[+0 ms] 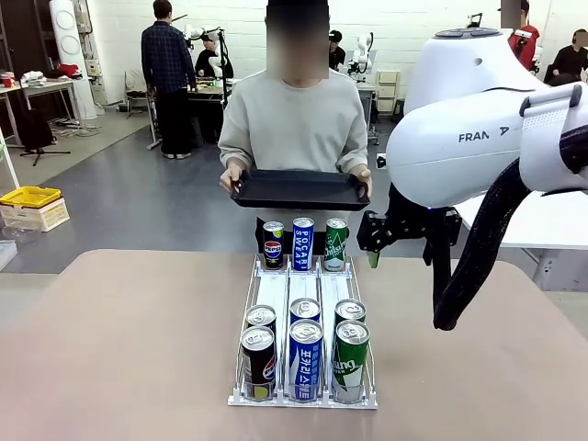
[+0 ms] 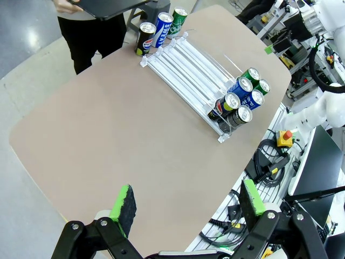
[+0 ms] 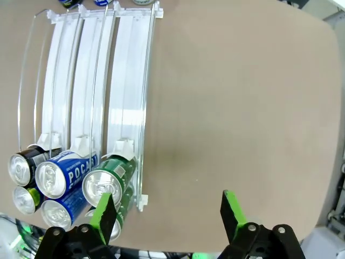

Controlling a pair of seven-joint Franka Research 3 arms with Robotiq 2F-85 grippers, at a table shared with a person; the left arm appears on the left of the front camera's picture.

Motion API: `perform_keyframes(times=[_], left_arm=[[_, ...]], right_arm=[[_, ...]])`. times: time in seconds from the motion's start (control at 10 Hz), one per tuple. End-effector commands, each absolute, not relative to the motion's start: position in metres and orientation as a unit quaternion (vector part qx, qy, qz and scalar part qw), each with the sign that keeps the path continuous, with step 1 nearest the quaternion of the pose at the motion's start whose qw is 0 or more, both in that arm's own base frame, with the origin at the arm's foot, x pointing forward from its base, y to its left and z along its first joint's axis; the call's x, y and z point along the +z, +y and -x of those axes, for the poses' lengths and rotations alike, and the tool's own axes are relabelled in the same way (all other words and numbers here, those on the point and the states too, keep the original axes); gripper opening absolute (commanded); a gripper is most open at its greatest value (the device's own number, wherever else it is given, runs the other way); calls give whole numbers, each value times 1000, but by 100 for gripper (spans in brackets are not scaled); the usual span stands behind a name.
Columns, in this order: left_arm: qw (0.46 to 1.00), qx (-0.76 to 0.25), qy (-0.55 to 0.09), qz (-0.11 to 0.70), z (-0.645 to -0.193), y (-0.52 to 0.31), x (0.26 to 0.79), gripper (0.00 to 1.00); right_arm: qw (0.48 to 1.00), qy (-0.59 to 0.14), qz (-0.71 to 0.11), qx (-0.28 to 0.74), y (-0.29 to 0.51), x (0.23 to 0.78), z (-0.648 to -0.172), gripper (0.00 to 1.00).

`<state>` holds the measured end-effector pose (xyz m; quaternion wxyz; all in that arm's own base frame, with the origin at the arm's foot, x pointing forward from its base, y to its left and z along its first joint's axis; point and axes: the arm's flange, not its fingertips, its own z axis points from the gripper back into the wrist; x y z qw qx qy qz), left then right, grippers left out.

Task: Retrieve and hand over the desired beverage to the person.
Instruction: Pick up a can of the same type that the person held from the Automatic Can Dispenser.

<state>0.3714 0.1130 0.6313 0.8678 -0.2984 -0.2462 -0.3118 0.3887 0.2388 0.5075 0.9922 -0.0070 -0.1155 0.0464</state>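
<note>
rack (image 1: 276, 292) holds six cans (image 1: 305, 354) at its near end; left gripper (image 2: 186, 202) and right gripper (image 3: 168, 209) gape wide.

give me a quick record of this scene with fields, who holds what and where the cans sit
person: far side of table, holding black tray in both hands
rack: white, three lanes, mid table
near end: two pepsi cans, two pocari cans, two green cans
far end: far pepsi can, far pocari can, far green can, upright
left hand: open, empty, above bare table
right hand: open, empty, above table right of rack
handover: not yet begun
</note>
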Motion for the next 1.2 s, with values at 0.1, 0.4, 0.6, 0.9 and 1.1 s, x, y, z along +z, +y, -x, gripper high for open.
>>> perform_keyframes(times=[0.1, 0.4, 0.6, 0.9, 1.1], left_arm=[[863, -316, -250, 304, -370, 115, 632, 100], [863, -316, -250, 304, -370, 115, 632, 100], [863, -316, -250, 304, -370, 115, 632, 100], [863, -316, -250, 304, -370, 115, 632, 100], [863, -316, -250, 304, -370, 115, 632, 100]], right_arm=[[994, -110, -9, 20, 248, 503, -378, 100], [996, -80, 10, -32, 283, 483, -341, 100], [996, -54, 14, -65, 303, 462, -325, 100], [998, -47, -20, -44, 316, 447, -309, 100], [998, -55, -16, -40, 314, 443, -314, 100]])
